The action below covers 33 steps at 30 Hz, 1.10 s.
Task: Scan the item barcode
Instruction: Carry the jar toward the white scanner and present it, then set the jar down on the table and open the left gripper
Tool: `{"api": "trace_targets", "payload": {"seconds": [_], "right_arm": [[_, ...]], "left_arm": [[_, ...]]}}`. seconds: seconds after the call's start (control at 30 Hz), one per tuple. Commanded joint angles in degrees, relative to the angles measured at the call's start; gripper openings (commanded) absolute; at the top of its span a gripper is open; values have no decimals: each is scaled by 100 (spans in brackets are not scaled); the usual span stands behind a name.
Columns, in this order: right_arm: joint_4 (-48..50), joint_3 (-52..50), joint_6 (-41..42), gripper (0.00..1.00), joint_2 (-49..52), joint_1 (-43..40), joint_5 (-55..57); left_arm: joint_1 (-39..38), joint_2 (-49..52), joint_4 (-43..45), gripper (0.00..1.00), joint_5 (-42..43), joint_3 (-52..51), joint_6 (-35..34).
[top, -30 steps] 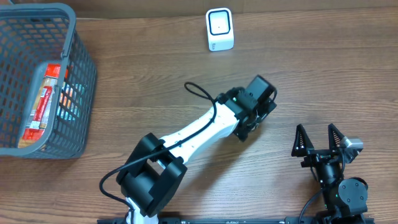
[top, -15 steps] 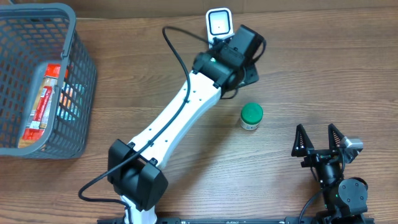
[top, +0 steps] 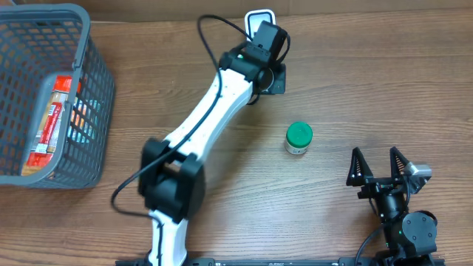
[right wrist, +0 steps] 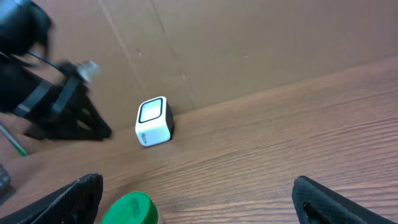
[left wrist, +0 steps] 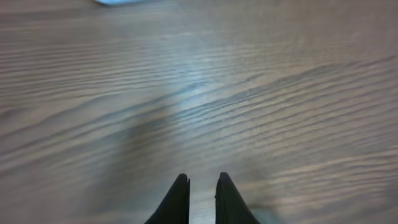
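We saw L gripper (left wrist: 202,182) pinched together, empty, over table (left wrist: 280,93) nr scanner (right wrist: 153,121). R gripper (top: 378,164) sat spread wide. Green-lid jar (top: 298,137) stood on table btwn both grippers, touching neither

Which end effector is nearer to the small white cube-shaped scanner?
Left. The left end effector is just beside the white scanner; the right end effector is far away.
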Motion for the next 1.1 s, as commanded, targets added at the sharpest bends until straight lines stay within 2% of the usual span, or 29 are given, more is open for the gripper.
{"api": "trace_targets", "payload": {"seconds": [0.0, 0.13, 0.27, 0.47, 0.83, 1.07], "right_arm": [[17, -61, -26, 100, -55, -7, 13], [17, -61, -26, 100, -55, -7, 11], [17, -61, -26, 100, -55, -7, 13], [17, -61, -26, 100, -55, -7, 13], [17, -61, -26, 100, -55, -7, 11], [20, -61, -26, 100, -55, -7, 13]], "left_arm": [[-55, 540, 240, 9, 671, 50, 726], [-61, 975, 361, 10, 1458, 50, 785], [-61, 1187, 122, 12, 2002, 50, 785], [-131, 1200, -520, 15, 2031, 50, 815], [-452, 1200, -702, 14, 2024, 50, 767], [-564, 1200, -1016, 17, 2039, 50, 717]]}}
